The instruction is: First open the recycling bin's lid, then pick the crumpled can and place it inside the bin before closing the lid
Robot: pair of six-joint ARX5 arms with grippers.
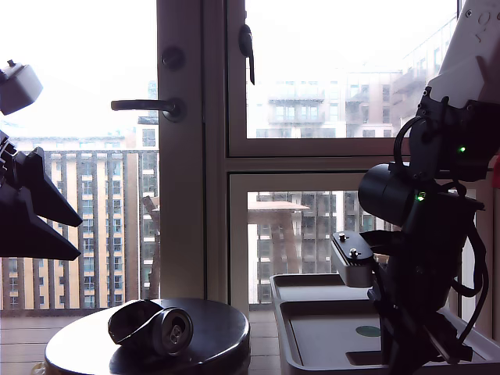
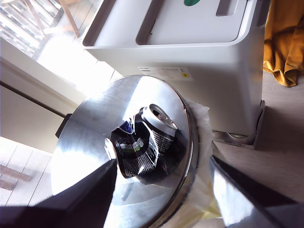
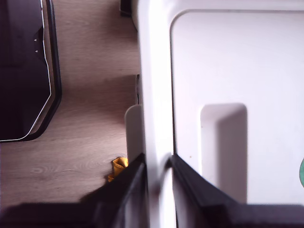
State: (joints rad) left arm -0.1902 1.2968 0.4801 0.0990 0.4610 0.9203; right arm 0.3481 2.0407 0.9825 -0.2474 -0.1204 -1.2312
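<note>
The crumpled can (image 1: 153, 327) lies on its side on the round dark table (image 1: 215, 344) at the exterior view's lower left. My first gripper (image 1: 78, 240) hangs open above and to the exterior view's left of it. In the first wrist view the can (image 2: 142, 145) shows between the spread fingers of that gripper (image 2: 164, 160), well below them. The grey recycling bin (image 1: 291, 348) stands at the exterior view's lower right, and the lid (image 1: 328, 332) lies flat on it. My second gripper (image 3: 156, 159) is shut on the lid's raised rim (image 3: 156, 95), beside the slot handle (image 3: 223, 142).
A glazed door with a lever handle (image 1: 144, 105) and windows stand behind the table and bin. Yellow cloth (image 2: 285, 42) lies on the wooden floor beside the bin (image 2: 213, 71). A dark framed object (image 3: 23, 71) sits on the floor near the bin.
</note>
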